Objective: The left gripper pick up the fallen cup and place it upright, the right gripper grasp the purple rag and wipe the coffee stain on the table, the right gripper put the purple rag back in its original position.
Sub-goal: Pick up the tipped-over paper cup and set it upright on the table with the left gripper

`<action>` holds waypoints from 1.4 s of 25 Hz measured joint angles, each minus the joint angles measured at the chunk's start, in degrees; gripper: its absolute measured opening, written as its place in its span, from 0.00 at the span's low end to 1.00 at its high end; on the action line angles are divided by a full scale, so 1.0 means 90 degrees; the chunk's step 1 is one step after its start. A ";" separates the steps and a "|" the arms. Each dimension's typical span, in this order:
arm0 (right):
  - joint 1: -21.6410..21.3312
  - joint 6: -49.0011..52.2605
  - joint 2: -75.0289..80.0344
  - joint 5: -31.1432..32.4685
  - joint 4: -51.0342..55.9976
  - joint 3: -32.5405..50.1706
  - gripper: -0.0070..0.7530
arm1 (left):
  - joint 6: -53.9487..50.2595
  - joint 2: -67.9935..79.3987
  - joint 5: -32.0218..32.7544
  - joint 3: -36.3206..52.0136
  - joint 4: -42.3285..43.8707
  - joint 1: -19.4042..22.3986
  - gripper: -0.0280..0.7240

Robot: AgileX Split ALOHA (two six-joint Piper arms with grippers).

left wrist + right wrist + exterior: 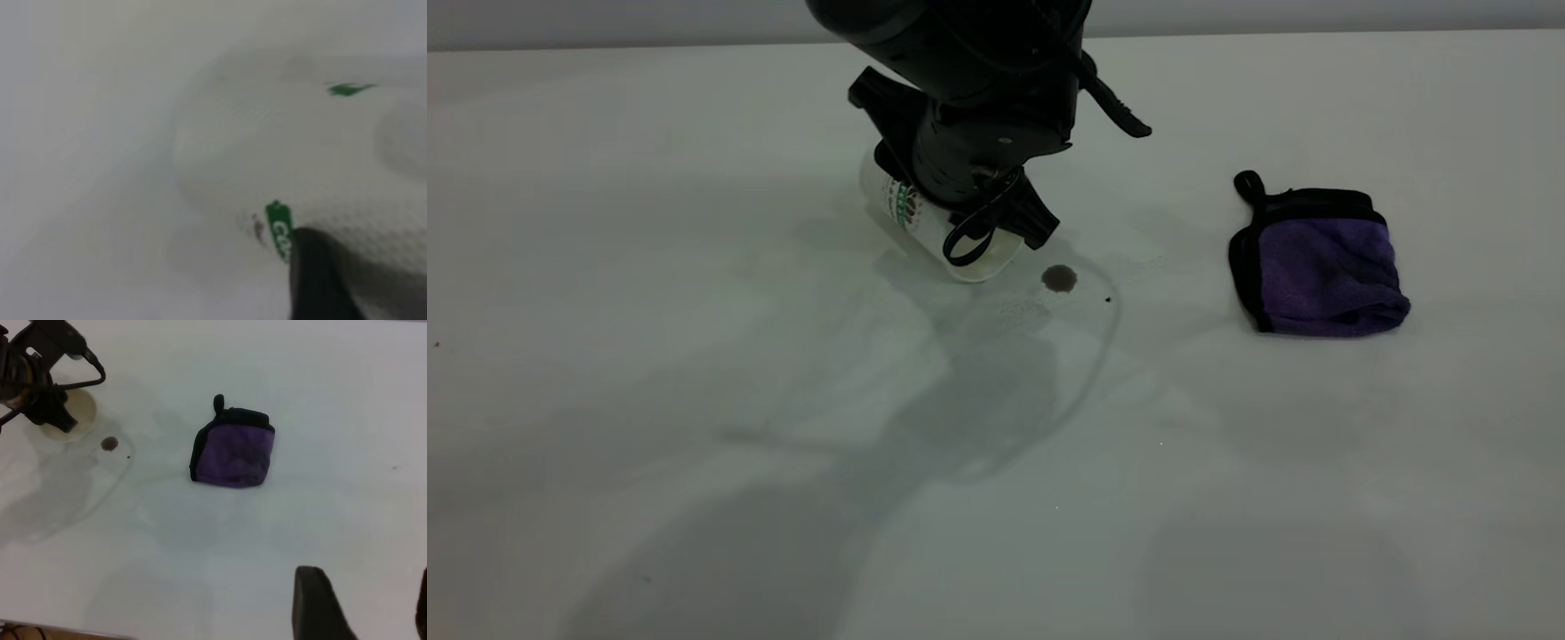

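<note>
The cup [925, 227] lies tilted on its side on the table [694, 400], with its mouth toward the coffee stain [1059, 278]. My left gripper [960, 182] comes down over it, fingers on either side, closing on the cup. In the left wrist view one black finger [317, 280] presses against the dotted cup wall [300, 153]. The purple rag [1320, 267] lies folded to the right of the stain, untouched. In the right wrist view my right gripper [367, 607] hangs open well short of the rag [233, 453], with the stain [109, 443] and cup [73, 413] beyond.
A tiny black speck [1108, 300] sits just right of the stain, inside a faint curved shadow. The table's back edge [1316, 34] runs behind the rag.
</note>
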 joint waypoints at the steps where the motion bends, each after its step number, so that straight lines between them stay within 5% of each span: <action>1: 0.0000 0.0000 0.0000 0.0000 0.0000 0.0000 0.54 | -0.0097 0.0000 0.0114 0.0000 0.0030 0.0000 0.44; 5: 0.0000 0.0000 0.0000 0.0000 0.0000 0.0000 0.54 | -0.0076 -0.0052 0.0620 -0.0042 0.0128 0.0000 0.12; 7: 0.0000 0.0000 0.0000 0.0000 0.0000 0.0000 0.54 | 0.0275 -0.0151 0.0760 -0.0045 0.0002 -0.0004 0.06; 13: 0.0000 0.0000 0.0000 0.0000 0.0000 0.0000 0.54 | 0.2692 -0.1055 0.0973 -0.0045 -0.1585 0.0231 0.05; 23: 0.0000 0.0000 0.0000 0.0000 0.0000 0.0000 0.54 | 0.7843 -0.1423 0.1886 -0.0967 -0.6670 0.2145 0.05; 29: 0.0000 0.0000 0.0000 0.0000 0.0000 0.0000 0.54 | 0.8501 -0.0871 0.2647 -0.1682 -0.7877 0.2937 0.05; 35: 0.0000 0.0000 0.0000 0.0000 0.0000 0.0000 0.54 | 0.8387 -0.0055 0.3229 -0.2640 -0.7935 0.3035 0.05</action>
